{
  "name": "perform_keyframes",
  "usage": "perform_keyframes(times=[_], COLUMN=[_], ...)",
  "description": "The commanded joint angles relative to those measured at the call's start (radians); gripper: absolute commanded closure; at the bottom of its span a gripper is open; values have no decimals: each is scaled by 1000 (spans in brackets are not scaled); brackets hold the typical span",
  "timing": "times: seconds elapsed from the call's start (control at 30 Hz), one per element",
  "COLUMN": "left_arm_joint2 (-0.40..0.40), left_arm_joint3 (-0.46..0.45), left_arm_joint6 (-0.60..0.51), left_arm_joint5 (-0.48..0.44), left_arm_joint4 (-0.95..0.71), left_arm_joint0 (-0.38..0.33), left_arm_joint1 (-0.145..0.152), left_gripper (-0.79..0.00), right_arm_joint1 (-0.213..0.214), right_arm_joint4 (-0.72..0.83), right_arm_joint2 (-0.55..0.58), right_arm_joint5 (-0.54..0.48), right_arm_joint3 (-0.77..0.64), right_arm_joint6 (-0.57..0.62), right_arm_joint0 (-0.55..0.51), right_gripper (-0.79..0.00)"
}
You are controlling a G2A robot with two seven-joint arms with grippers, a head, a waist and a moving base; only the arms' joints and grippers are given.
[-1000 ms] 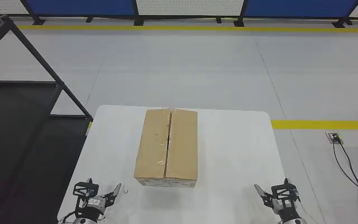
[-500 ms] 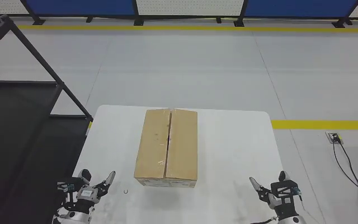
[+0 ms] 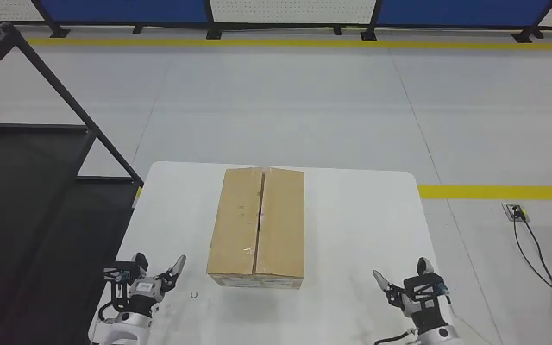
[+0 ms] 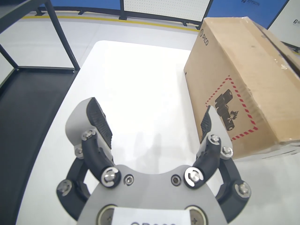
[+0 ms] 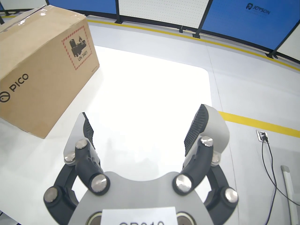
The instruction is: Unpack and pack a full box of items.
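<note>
Cardboard makes up the box (image 3: 257,226), which in the top view sits shut at the middle of the white table (image 3: 362,233), its two flaps meeting along a lengthwise seam. The left gripper (image 3: 158,269) and right gripper (image 3: 399,276) hang over the near edge on either side of it, both clear of the box. Since the earlier frames both have crept inward toward the box; the box has not shifted. In the left wrist view the left gripper (image 4: 151,108) has its jaws spread wide and empty, with the box's side wall (image 4: 234,76) just beside it and a black rack (image 4: 30,99) on the other side. In the right wrist view the right gripper (image 5: 143,115) is likewise spread and empty, the box (image 5: 42,71) a little way off. The box looks stiff, smooth-sided and, if full, probably heavy and too broad for one claw. The flap edges at the seam seem the likelier hold.
</note>
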Motion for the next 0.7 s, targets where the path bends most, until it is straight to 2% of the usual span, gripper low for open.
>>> perform_keyframes(times=[0.0, 0.37, 0.67], left_arm_joint2=[27, 116, 139], left_arm_joint3=[29, 70, 48], left_arm_joint6=[4, 16, 24], left_arm_joint5=[-2, -61, -103], left_arm_joint4=[24, 78, 106], left_arm_joint0=[-28, -67, -54], left_arm_joint1=[-3, -13, -15], left_gripper=[-785, -785, -785], right_arm_joint1=[-2, -5, -7], right_arm_joint4=[-13, -129, -131], right_arm_joint2=[-18, -60, -50], right_arm_joint5=[-10, -32, -45], right_arm_joint3=[13, 43, 48], right_arm_joint6=[-14, -153, -179], right_arm_joint0=[14, 18, 13], right_gripper=[-785, -785, -785])
